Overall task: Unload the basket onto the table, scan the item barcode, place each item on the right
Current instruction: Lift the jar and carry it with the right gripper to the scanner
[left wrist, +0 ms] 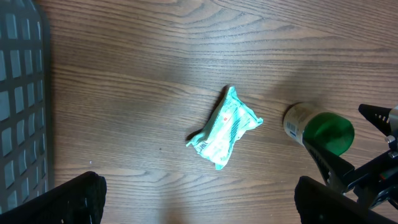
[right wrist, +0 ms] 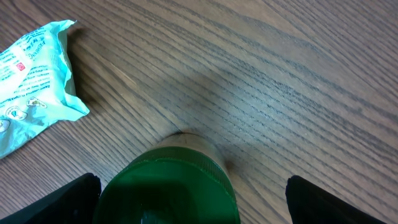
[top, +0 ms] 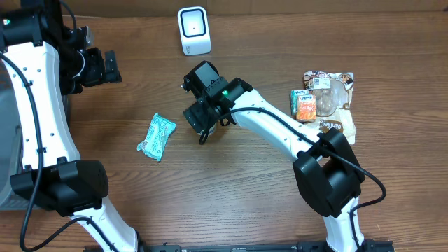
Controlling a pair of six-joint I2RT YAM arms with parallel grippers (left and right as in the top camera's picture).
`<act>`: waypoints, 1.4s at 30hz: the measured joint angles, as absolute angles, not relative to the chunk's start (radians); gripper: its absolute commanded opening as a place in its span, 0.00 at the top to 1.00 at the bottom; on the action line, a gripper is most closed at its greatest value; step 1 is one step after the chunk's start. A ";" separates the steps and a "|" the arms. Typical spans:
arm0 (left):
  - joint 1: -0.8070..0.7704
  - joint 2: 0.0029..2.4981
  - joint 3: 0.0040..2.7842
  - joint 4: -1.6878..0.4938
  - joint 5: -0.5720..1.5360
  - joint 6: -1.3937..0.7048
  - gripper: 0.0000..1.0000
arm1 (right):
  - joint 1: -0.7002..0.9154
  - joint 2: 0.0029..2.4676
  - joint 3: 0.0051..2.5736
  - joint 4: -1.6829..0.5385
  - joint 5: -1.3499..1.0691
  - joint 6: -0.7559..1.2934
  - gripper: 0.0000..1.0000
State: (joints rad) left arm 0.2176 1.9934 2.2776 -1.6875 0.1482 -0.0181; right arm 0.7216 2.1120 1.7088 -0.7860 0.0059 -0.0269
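The right gripper (right wrist: 200,202) hangs released over the worktop (top: 266,203), its two dark fingers (right wrist: 68,200) spread wide to either side of the green-capped bottle (right wrist: 171,186), which sits directly between them with its cap facing the wrist camera and its pale body reaching away beyond the cap. One finger stands just beside the cap and worktop shows between the other finger and the bottle, so the jaws straddle it without clamping. A teal packet (left wrist: 225,127) lies flat on the wood just off to one side of this gripper, near the bottle but apart from it. The white scanner (top: 194,30) stands beyond the right gripper toward the far edge of the worktop, well apart from the bottle. A cluster of snack packs (top: 325,105) lies back alongside the right arm. The left gripper (left wrist: 199,199) is also released and grasping nothing, fingers wide, with the teal packet ahead of it and a grey gridded surface (left wrist: 22,106) at its side
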 measured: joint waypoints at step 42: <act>0.218 1.993 2.278 -1.687 0.148 -0.018 0.00 | 0.720 2.152 1.874 -0.992 -0.104 0.020 0.47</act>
State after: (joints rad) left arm 0.2176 1.9934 2.2776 -1.6875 0.1482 -0.0181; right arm 0.7197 2.1517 1.8740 -0.9924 -0.1036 0.0200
